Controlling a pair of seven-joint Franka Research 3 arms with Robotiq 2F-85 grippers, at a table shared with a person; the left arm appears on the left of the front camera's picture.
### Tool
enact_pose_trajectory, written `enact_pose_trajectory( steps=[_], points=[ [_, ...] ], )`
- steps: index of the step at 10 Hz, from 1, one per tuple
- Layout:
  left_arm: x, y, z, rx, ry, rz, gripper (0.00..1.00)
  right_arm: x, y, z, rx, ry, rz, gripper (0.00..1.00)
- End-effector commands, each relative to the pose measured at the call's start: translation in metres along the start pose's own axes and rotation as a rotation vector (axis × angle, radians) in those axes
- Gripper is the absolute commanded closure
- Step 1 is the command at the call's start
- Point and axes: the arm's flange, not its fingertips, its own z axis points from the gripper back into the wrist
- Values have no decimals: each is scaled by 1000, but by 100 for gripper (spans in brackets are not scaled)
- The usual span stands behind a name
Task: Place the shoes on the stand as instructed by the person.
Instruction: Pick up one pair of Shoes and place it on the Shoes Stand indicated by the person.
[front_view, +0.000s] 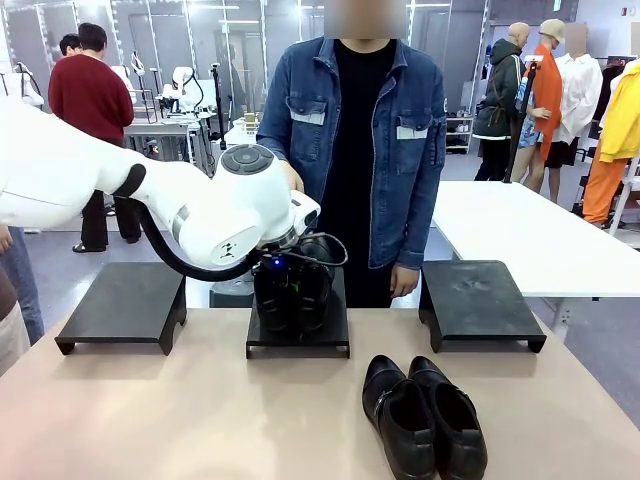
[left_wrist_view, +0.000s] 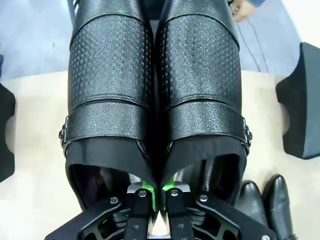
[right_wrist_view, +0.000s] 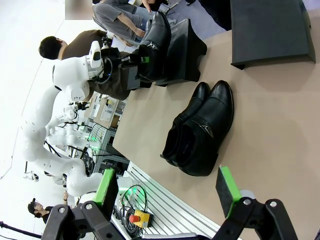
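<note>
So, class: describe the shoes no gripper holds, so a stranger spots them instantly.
Find the tan table with black stands along its far edge. In front of the right stand, a pair of black dress shoes lies side by side on the tabletop. Unlike the pair at the middle stand, no gripper holds it.

The beige tabletop (front_view: 150, 420) bears three black stands in a row: a middle stand (front_view: 298, 340), a second stand (front_view: 125, 305) well to its left, and a third stand (front_view: 480, 300) well to its right. A pair of black shoes (front_view: 424, 415) lies side by side on the bare tabletop, nearer the robot than the middle stand and to its right.
</note>
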Motion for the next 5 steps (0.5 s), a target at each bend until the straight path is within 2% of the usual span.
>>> enact_pose_trajectory(
  steps=[1,5],
  points=[
    [6,-10,-9,6,-63,26,93,0,0,0,15,-12,12,0],
    [5,-12,-30,18,-92,20,93,0,0,0,15,-12,12,0]
  ],
)
